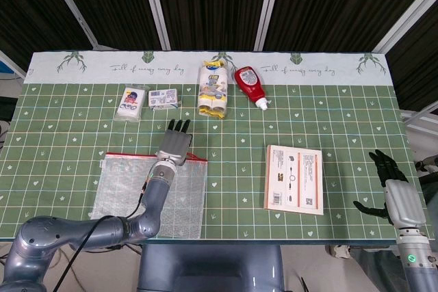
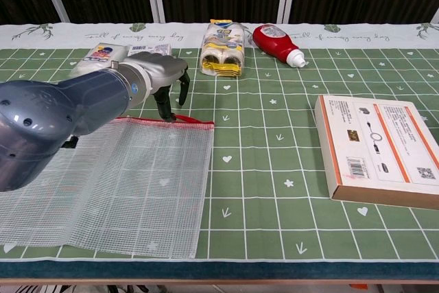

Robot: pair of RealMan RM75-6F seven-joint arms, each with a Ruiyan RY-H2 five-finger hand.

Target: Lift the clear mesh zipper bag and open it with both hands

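The clear mesh zipper bag (image 1: 116, 196) (image 2: 130, 183) lies flat at the front left of the table, its red zipper edge (image 1: 130, 156) (image 2: 103, 119) on the far side. My left hand (image 1: 175, 144) (image 2: 159, 77) hovers over the right end of that zipper, fingers pointing mostly toward the back of the table. It holds nothing, and I cannot tell whether it touches the bag. The left forearm lies across the bag and hides its middle. My right hand (image 1: 398, 196) hangs open over the table near its right edge, seen only in the head view.
A flat white and orange box (image 1: 294, 179) (image 2: 377, 156) lies at the right. Along the back stand a red bottle (image 1: 250, 87) (image 2: 278, 42), a yellow roll pack (image 1: 213, 89) (image 2: 223, 47), a small white box (image 1: 163, 98) and a white packet (image 1: 130, 102).
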